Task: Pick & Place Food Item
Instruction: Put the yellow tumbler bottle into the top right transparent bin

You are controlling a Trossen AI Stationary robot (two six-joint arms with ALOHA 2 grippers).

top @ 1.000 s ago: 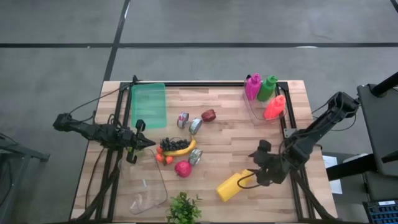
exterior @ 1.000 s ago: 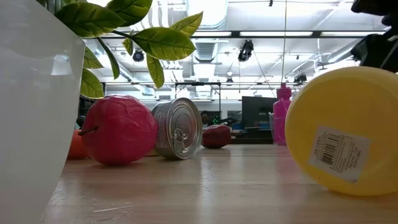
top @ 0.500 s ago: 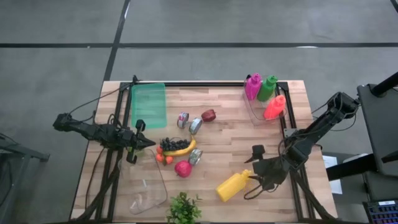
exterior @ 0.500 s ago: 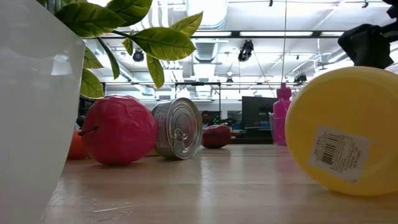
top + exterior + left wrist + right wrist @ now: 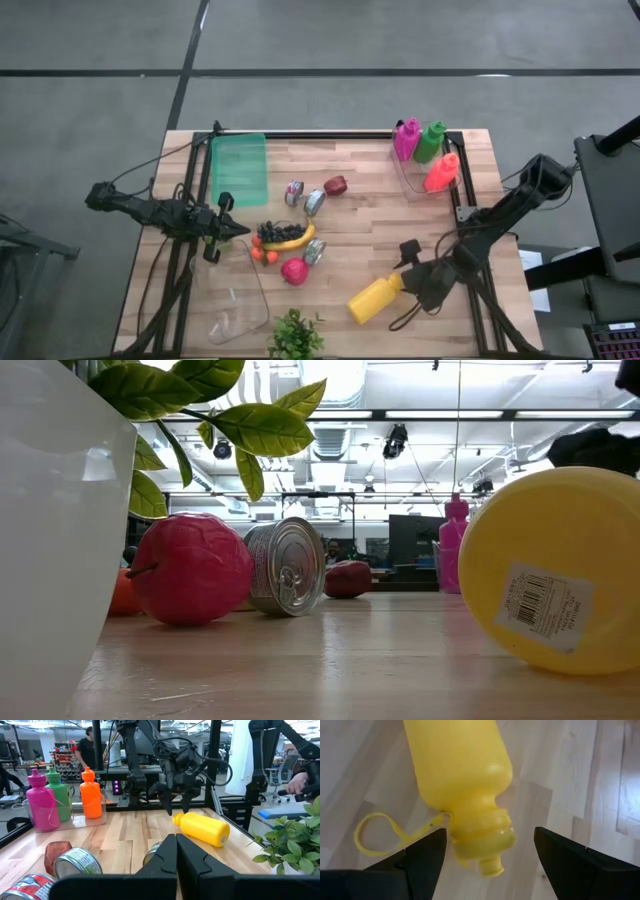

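Note:
A yellow squeeze bottle (image 5: 372, 298) lies on its side on the table's near right part, its cap end (image 5: 485, 854) toward the right and a yellow strap loop (image 5: 370, 832) beside it. My right gripper (image 5: 407, 277) is open and hovers over that cap end, one finger on each side of it (image 5: 490, 836), touching nothing; the left wrist view shows it (image 5: 176, 805) just above the bottle (image 5: 202, 827). My left gripper (image 5: 237, 230) is shut (image 5: 176, 851) at the table's left, beside the fruit.
In the table's middle lie a banana (image 5: 291, 241), dark grapes (image 5: 274, 231), a pink fruit (image 5: 295, 271), a red fruit (image 5: 336, 185) and three cans (image 5: 314, 202). A green tray (image 5: 239, 168) sits far left. Pink, green and orange bottles (image 5: 426, 152) stand far right. A potted plant (image 5: 295, 336) is at the near edge.
My right gripper has shifted a little toward the table's near edge, closer over the yellow bottle's cap end, and has sunk lower. The bottle has stayed where it was.

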